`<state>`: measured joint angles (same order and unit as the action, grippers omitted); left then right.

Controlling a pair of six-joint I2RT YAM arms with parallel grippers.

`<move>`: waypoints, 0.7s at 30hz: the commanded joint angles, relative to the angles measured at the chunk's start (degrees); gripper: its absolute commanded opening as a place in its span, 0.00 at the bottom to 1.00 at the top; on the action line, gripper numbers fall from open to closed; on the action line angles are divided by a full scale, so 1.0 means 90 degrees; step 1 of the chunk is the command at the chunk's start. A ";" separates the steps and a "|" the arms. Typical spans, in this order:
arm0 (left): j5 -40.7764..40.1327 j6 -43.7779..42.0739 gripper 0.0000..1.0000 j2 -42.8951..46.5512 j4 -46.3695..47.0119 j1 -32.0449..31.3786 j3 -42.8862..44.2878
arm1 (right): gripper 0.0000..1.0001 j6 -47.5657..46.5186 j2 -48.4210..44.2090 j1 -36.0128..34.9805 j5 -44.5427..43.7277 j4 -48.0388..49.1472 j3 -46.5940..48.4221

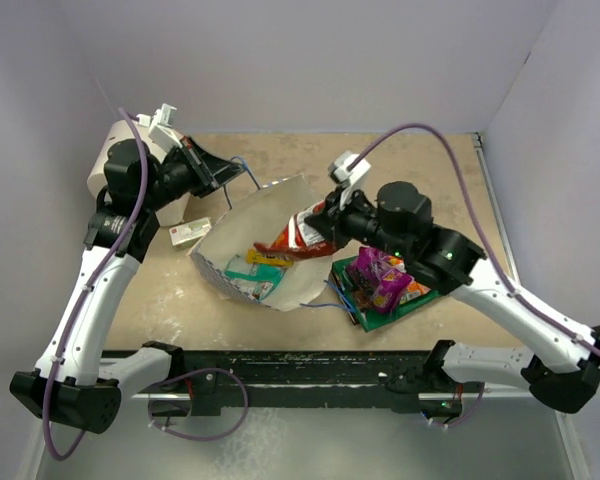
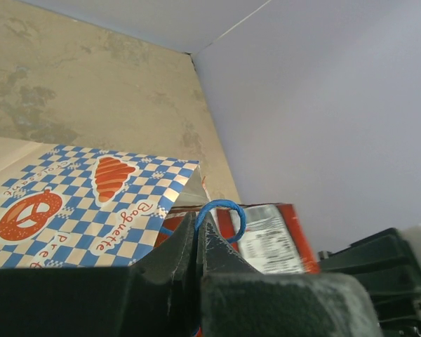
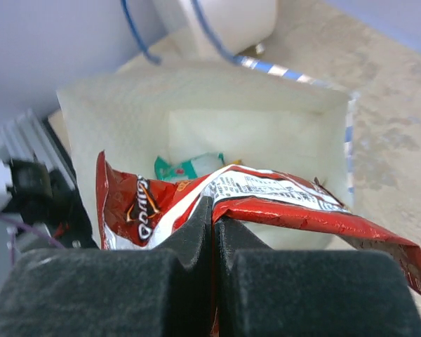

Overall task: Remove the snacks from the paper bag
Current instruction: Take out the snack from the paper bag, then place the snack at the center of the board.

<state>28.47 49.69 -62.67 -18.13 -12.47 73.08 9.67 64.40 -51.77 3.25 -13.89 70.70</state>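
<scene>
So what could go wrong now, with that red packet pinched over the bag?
The right hand pinches only an edge of the red packet, so it might slip back into the paper bag. The left hand holds just the thin blue cord handle; a snag could drag or tear the bag.

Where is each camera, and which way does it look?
Top: high behind, looking down at the table; left arm and right arm show.
Left wrist: on left arm, facing the paper bag; left tool shows, shut on the blue handle.
Right wrist: on right arm, facing into the bag; right tool shows, shut on the red packet.
All three show the bag and red packet.
</scene>
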 commanded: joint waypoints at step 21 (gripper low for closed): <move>-0.0194 -0.0311 0.00 -0.0073 -0.0314 -0.0026 0.0581 | 0.00 0.3479 -0.0636 0.2251 -0.3662 -0.1771 0.0972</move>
<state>26.76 48.45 -63.05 -22.09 -12.47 75.37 37.87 59.61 -38.41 -32.38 -32.84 82.56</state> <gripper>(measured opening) 0.010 0.004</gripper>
